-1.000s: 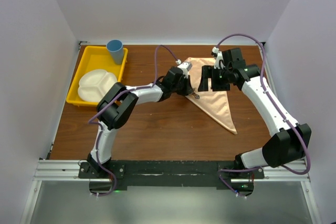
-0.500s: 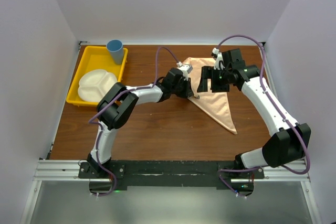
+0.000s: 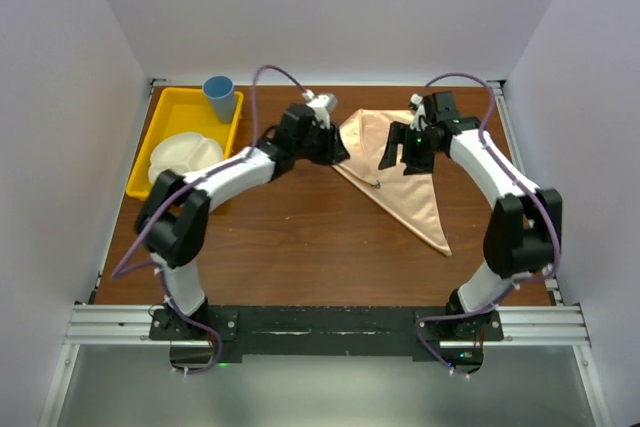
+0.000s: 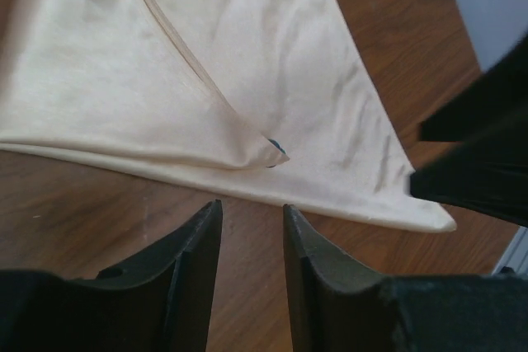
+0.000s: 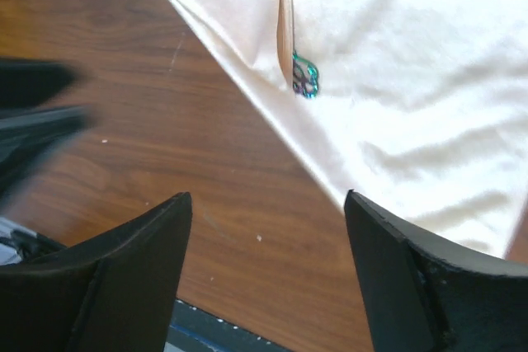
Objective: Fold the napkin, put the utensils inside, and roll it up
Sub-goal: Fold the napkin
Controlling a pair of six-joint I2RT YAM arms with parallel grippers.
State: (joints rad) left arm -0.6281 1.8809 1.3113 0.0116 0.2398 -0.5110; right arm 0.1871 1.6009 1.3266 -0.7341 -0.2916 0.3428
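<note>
Folded into a triangle at 1 o'clock on the counter: the napkin. Tucked under its flap, only a tip peeking out: the fork. Rolling yet to do. Just off its 9 o'clock edge, left fingers narrowly apart, empty; over its 12 o'clock part, right fingers spread wide, empty. Well apart at 10 o'clock: yellow tray, white plate, blue cup. Nothing blocking.

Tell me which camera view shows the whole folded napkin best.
Top external: the napkin appears entire, a folded triangle on the wooden table. The left wrist view shows only part, with one corner and a fold edge; the right wrist view shows only a stretch along one edge.
</note>
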